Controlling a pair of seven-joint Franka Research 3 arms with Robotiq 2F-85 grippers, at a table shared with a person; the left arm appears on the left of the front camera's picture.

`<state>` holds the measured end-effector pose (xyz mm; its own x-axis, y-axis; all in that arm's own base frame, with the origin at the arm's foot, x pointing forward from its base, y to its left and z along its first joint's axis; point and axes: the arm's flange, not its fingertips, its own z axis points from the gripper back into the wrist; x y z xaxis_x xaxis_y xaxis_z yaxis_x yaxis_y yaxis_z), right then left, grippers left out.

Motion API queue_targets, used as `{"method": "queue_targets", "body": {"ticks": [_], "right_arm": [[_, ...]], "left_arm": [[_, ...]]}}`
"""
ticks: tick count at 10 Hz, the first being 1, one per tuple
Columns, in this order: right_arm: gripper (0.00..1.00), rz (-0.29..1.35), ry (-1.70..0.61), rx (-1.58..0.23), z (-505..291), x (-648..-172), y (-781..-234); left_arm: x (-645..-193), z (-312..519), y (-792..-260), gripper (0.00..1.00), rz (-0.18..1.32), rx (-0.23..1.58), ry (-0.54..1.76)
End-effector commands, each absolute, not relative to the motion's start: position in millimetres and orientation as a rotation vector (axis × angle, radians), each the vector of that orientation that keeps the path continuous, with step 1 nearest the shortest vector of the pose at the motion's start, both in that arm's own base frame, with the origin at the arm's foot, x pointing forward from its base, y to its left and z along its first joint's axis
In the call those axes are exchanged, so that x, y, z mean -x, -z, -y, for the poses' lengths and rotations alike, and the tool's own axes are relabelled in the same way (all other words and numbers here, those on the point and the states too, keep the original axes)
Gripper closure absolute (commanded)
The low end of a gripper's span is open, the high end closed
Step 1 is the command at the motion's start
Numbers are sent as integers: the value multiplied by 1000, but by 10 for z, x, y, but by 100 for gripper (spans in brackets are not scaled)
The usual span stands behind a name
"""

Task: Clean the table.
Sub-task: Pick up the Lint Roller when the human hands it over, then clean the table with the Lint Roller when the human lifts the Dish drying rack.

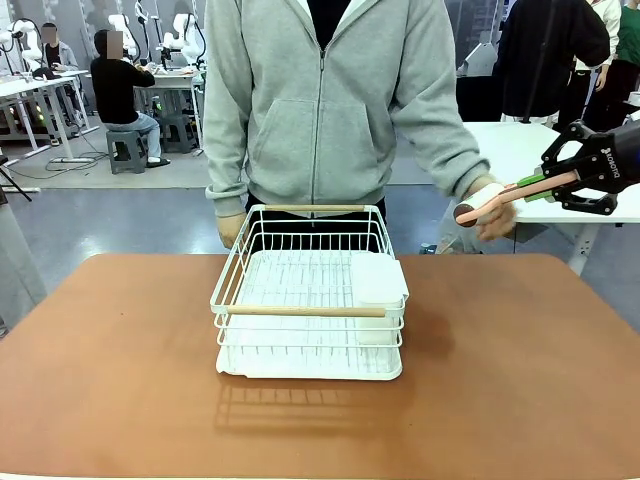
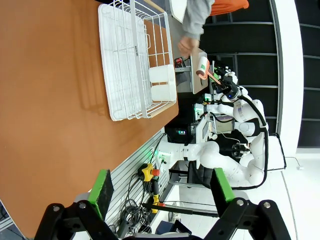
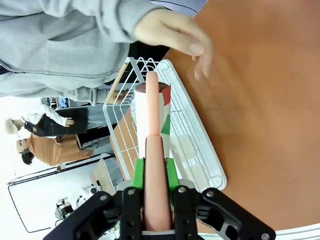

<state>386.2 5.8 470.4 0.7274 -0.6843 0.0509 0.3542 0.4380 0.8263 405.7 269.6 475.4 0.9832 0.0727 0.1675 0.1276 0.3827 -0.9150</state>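
The reddish-brown table [image 1: 120, 330] carries a white wire dish rack [image 1: 310, 290] at its middle. Above the table's far right corner, my right gripper [image 1: 548, 185] is shut on the pink handle of a roller [image 1: 500, 197] with a white head. A person's hand [image 1: 490, 215] hovers just behind that head. In the right wrist view the roller [image 3: 152, 125] runs out from between the green pads of the right gripper [image 3: 155, 172], with the hand [image 3: 175, 37] open beyond its tip. My left gripper [image 2: 162, 190] is open and holds nothing, off the table's [image 2: 50, 75] edge.
A white box sits in the rack's right side [image 1: 378, 278]. The person in a grey hoodie [image 1: 320, 100] stands at the far edge behind the rack. White tables [image 1: 520, 140] and other people are farther back. The left wrist view shows the rack [image 2: 132, 60] and cables [image 2: 145, 200] below the table.
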Motion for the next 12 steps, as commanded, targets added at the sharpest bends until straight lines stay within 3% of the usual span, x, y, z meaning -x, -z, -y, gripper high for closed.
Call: {"method": "queue_targets", "body": {"ticks": [1, 12], "right_arm": [[100, 411, 671, -907, -66, -3859, -4721], [100, 411, 671, -907, -66, -3859, -4721]], "left_arm": [[-4027, -2700, -4759, 0, 194, 1181, 37], [-4027, -2700, -4759, 0, 194, 1181, 37]]}}
